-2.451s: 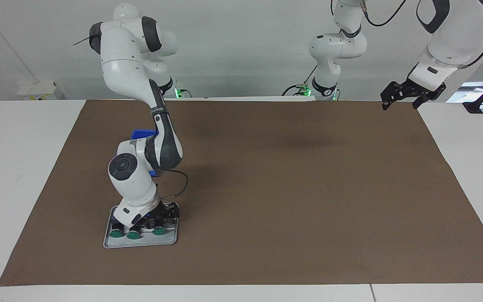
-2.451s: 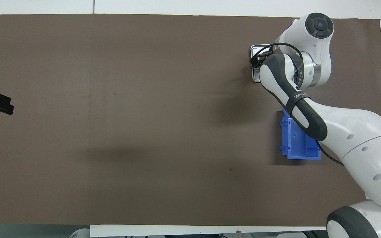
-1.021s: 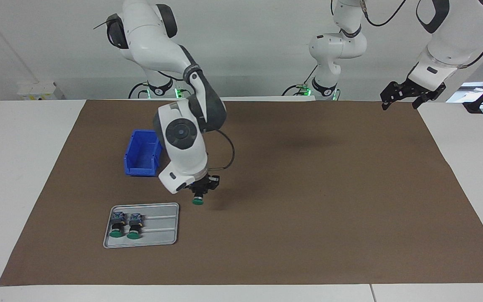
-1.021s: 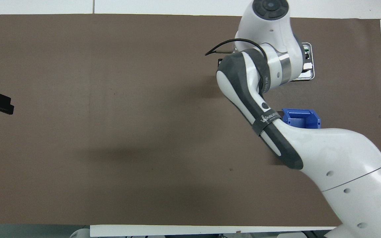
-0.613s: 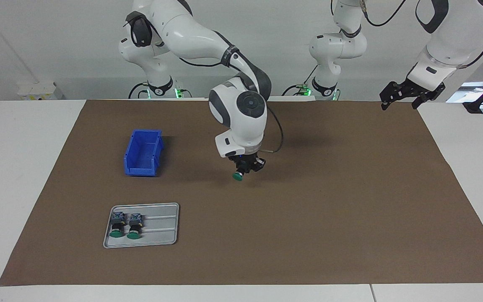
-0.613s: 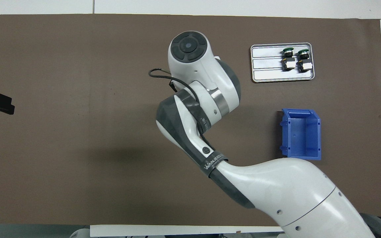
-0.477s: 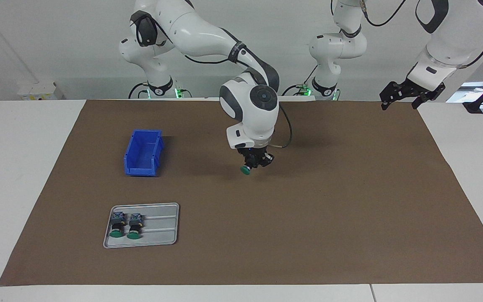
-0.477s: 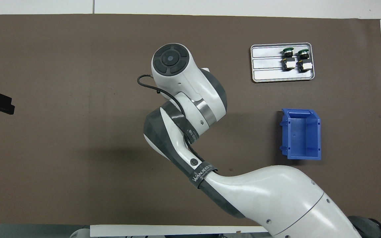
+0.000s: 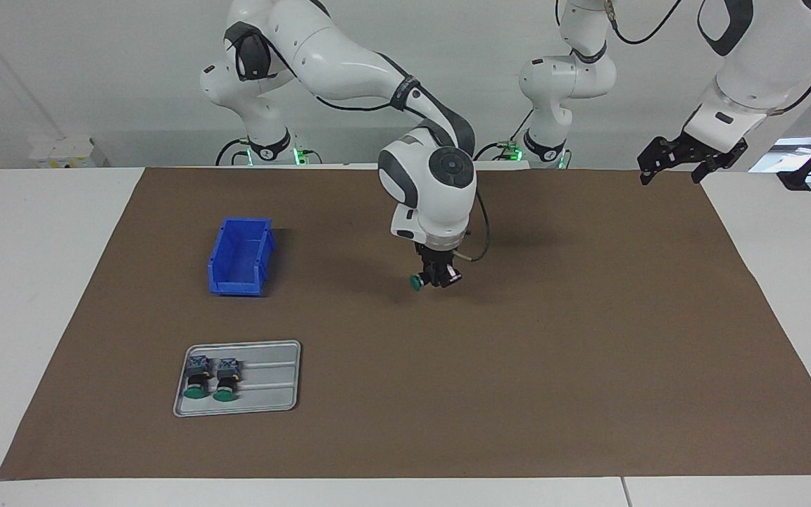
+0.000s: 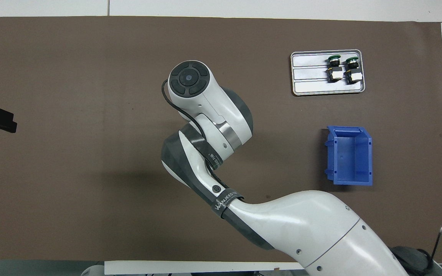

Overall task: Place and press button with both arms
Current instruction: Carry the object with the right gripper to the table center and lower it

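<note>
brown mat [image 9: 588,338] mostly open; obstacles: blue plastic bin [image 9: 240,256], grey metal tray [image 9: 265,380], both toward right arm's end.

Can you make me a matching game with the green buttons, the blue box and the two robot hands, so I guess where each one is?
Things:
1. button
2. blue bin
3. two spare buttons
4. left gripper

Places:
A. on the grey tray
B. waiting, open, over the left arm's end of the mat
C. held in the right gripper, above the middle of the mat
D. standing empty, nearer to the robots than the tray

Pairs: 1-C, 2-D, 3-A, 4-B
</note>
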Controlling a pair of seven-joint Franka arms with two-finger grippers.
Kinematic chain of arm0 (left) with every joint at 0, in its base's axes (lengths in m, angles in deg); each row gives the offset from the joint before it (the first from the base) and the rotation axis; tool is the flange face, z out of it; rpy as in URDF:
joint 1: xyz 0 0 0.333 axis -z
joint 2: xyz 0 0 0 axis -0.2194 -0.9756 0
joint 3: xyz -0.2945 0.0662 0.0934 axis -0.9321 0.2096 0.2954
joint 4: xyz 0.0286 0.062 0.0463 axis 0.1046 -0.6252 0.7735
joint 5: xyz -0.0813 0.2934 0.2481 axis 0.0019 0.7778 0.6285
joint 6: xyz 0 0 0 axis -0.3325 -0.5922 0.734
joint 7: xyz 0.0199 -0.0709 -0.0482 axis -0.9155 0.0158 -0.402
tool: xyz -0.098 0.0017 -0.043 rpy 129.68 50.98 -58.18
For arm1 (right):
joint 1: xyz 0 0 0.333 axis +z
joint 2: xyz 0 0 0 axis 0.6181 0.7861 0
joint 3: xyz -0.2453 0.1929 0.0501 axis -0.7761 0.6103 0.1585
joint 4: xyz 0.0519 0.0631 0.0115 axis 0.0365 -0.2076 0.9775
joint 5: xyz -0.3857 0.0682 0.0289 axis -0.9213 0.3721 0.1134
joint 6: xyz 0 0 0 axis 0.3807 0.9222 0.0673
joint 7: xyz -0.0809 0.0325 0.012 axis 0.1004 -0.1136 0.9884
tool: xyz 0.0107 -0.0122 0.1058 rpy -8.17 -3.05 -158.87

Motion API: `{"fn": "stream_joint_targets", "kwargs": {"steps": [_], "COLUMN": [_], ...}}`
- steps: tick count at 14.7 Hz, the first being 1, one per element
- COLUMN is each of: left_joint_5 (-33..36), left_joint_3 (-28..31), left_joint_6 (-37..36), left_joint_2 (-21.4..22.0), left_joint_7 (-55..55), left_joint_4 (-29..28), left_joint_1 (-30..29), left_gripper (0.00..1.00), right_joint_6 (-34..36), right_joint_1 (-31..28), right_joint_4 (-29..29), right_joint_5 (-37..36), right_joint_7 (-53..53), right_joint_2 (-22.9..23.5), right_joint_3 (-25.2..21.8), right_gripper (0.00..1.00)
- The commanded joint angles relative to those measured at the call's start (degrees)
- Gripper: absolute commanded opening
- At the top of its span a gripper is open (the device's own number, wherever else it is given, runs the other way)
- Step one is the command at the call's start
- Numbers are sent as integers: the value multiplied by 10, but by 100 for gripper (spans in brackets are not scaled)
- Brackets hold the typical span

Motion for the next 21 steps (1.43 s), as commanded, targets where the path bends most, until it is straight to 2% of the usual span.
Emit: {"fn": "stream_joint_targets", "kwargs": {"steps": [1, 6, 10, 12, 18, 20, 21], "left_joint_5": [7, 6, 6, 7, 6, 7, 6], "left_joint_3": [3, 3, 4, 4, 4, 4, 4], "left_joint_6": [3, 2, 1, 1, -2, -3, -3], "left_joint_2": [17, 17, 17, 17, 17, 17, 17], "left_joint_7": [3, 3, 2, 1, -5, -5, -5], "left_joint_4": [-16, -17, -16, -16, -16, -16, -16], "left_joint_1": [6, 6, 6, 5, 6, 6, 6], "left_gripper": [100, 100, 100, 100, 100, 100, 100], "right_joint_6": [-66, -101, -109, -112, -146, -142, -139], "right_joint_1": [2, 2, 6, 6, 16, 15, 16], "right_joint_4": [-3, -54, -58, -61, -96, -94, -91], "right_joint_5": [11, 4, 4, 4, 5, 4, 2], "right_joint_7": [181, 155, 155, 154, 152, 150, 134], "right_joint_2": [13, 7, 14, 14, 12, 11, 11], "right_joint_3": [0, 0, 0, 0, 0, 0, 0], "right_gripper": [22, 22, 22, 38, 44, 63, 84]}}
